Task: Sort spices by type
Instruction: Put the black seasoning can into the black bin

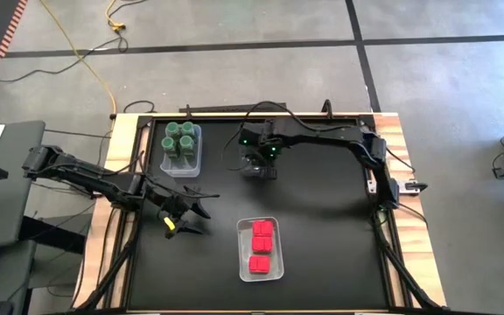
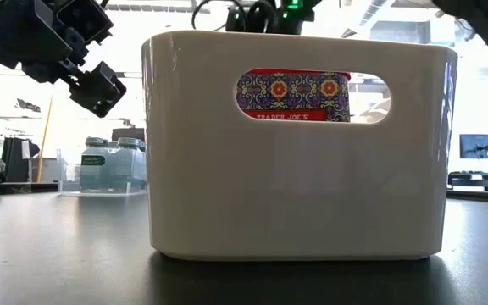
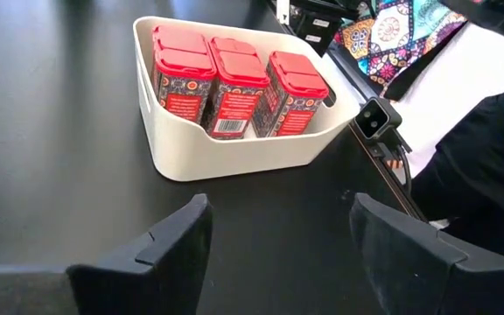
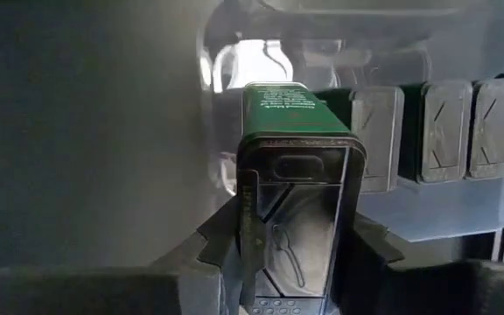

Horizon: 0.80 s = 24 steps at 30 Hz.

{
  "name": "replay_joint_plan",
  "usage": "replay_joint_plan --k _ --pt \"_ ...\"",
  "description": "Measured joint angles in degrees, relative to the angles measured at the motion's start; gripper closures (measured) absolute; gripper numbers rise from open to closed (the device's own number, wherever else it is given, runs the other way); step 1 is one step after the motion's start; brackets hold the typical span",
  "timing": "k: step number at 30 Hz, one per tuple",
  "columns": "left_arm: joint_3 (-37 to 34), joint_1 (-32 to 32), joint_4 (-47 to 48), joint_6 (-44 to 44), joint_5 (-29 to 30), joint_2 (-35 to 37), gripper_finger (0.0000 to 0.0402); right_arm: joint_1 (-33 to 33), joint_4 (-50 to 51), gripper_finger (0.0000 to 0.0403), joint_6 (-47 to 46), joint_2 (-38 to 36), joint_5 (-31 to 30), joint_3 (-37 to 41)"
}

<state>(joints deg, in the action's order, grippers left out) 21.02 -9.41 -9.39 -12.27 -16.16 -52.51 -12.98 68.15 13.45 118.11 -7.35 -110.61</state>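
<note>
My right gripper (image 1: 257,163) hangs over the table's far middle, shut on a dark green rectangular spice box (image 4: 291,175). Just beyond it stands a clear bin (image 4: 462,219) with three more dark boxes (image 4: 444,127) upright inside. Green-lidded jars (image 1: 180,138) fill another clear bin (image 1: 196,163) at the far left. Three red packets (image 3: 226,83) stand in a white bin (image 3: 234,153) near the front middle. My left gripper (image 3: 278,254) waits open at the left, above the table, pointing at the white bin. My right gripper pinches the dark box's two opposite sides (image 4: 250,236) between its two fingers, close to the lid end. The fingers (image 4: 208,245) come steeply from above and lie along the box. The box hangs below them, bottom end (image 4: 278,105) down, by the clear bin's rim.
A small camera (image 3: 376,118) sits on the table's near edge, and a person in patterned clothing (image 3: 392,35) stands just beyond it. Bare black tabletop (image 1: 322,236) lies right of the white bin and between the bins.
</note>
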Motion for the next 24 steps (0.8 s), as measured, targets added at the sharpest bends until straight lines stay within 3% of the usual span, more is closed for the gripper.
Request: replay_joint_plan --k 14,24 --pt "0.0 0.0 0.0 0.0 0.0 0.0 0.0143 -2.9 -1.3 0.0254 1.4 1.3 0.6 0.3" --pt "0.0 0.0 0.0 0.0 0.0 0.0 0.0143 -1.7 -4.8 0.0254 4.9 1.3 1.3 3.1"
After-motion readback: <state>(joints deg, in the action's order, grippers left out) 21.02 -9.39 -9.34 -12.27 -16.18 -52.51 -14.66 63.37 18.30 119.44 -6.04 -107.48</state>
